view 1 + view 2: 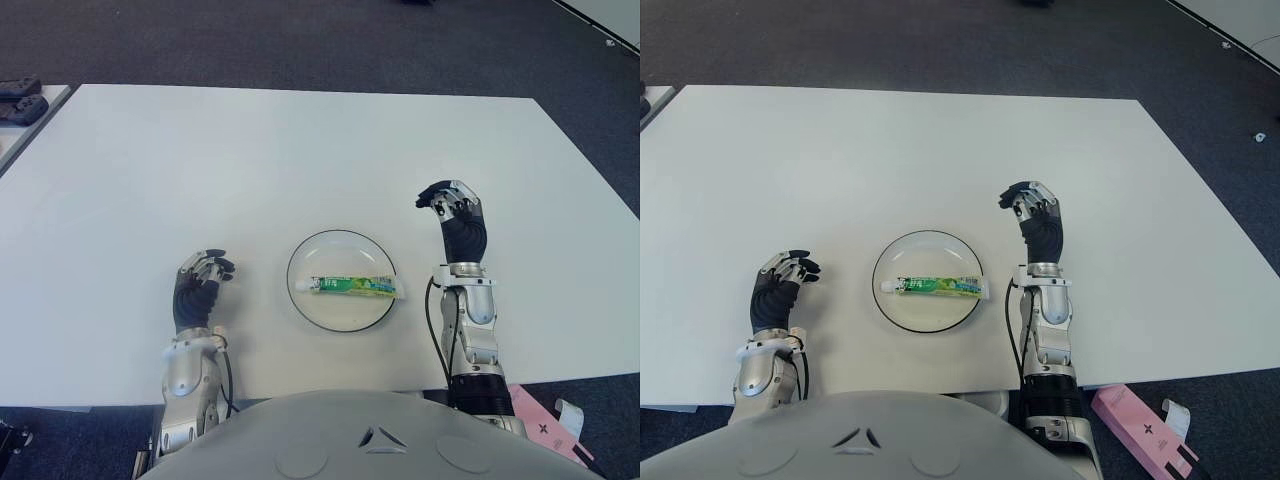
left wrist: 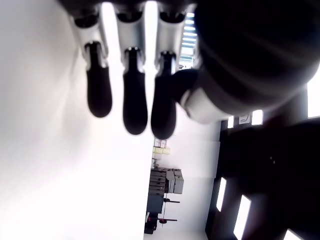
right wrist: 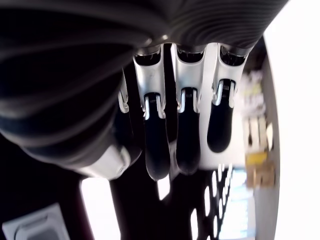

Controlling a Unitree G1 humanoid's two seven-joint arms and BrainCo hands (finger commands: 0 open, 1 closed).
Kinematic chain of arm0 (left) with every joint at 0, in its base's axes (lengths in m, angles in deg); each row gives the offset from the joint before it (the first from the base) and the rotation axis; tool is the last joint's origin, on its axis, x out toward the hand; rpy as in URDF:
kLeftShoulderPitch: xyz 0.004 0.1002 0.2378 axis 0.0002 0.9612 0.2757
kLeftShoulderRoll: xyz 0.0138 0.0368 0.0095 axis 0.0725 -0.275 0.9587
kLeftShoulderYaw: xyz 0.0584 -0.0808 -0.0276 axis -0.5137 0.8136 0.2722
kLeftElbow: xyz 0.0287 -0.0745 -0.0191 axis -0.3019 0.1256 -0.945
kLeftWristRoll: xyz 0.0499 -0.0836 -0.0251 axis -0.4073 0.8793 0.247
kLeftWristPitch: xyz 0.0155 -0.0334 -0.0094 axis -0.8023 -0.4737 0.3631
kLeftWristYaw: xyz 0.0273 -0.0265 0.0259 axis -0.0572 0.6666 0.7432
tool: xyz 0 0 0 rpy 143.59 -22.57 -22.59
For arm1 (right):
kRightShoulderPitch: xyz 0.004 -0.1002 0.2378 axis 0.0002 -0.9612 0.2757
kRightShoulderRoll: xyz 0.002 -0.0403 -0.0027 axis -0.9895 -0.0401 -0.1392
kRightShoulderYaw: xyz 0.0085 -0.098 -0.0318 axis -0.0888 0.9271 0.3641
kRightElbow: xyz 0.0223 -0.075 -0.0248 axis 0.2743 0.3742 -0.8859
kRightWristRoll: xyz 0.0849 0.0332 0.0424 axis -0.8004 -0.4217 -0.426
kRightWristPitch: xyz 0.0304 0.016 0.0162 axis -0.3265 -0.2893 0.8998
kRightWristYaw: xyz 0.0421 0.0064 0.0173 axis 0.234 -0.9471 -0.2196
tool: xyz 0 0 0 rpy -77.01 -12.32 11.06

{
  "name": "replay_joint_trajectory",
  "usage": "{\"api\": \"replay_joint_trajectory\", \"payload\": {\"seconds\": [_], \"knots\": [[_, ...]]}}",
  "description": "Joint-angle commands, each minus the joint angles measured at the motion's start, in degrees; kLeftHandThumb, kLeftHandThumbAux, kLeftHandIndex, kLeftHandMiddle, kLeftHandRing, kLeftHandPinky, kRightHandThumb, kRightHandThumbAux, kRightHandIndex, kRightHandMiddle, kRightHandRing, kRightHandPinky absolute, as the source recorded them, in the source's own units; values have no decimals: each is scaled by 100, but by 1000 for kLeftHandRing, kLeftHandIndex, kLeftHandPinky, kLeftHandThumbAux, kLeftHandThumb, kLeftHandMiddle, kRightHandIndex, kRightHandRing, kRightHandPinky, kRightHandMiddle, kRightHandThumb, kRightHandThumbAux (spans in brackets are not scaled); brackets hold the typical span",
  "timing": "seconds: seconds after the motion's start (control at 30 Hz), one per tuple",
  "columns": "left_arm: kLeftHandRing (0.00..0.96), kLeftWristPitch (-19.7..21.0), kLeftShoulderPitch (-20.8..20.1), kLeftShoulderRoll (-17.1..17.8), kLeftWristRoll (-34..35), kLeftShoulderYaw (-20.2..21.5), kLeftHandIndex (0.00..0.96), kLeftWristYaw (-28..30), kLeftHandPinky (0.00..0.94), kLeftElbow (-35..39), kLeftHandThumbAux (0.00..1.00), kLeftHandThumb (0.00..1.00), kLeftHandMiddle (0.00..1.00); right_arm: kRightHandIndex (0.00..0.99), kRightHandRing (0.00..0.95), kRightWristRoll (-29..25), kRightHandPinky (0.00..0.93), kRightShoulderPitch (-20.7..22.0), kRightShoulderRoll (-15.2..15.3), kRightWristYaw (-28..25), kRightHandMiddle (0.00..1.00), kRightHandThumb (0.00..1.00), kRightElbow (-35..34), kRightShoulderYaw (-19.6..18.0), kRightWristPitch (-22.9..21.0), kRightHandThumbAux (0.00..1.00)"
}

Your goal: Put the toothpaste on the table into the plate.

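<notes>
A green-and-white toothpaste tube (image 1: 352,287) is lying flat across the round white plate with a dark rim (image 1: 300,300) on the white table (image 1: 300,150), so the placing step is looking done. The right hand (image 1: 455,215) is hovering just right of the plate, the left hand (image 1: 200,285) showing to its left, both with fingers loosely curled and holding nothing; the next move probably calls only for drawing the arms clear.

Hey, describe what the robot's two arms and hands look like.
Both forearms are silver metal with a thin black cable along each wrist. The left hand and right hand have black palms, silver finger segments and rounded black fingertips.
</notes>
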Motion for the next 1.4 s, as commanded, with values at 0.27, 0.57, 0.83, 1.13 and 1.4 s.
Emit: {"api": "replay_joint_trajectory", "payload": {"seconds": [0.27,0.57,0.83,1.13,1.4], "knots": [[523,246,-89,129,149,67,433,174,461,-151,724,707,550,430,568,275,571,-402,-403,628,572,701,-368,-162,-746,727],[529,278,-192,137,226,117,435,159,493,-208,722,711,561,429,555,364,546,-504,-363,690,553,703,-444,-234,-1262,726],[513,234,-242,121,115,114,434,97,481,-224,722,710,543,429,539,590,530,-558,-422,986,539,704,-493,-313,-1727,726],[519,279,-292,125,112,101,433,139,493,-197,724,706,537,428,523,750,518,-662,-520,1221,523,705,-525,-291,-2198,727],[518,282,-308,149,135,82,433,197,481,-163,725,706,539,428,510,740,504,-854,-459,970,507,707,-573,-164,-2530,726]]}}
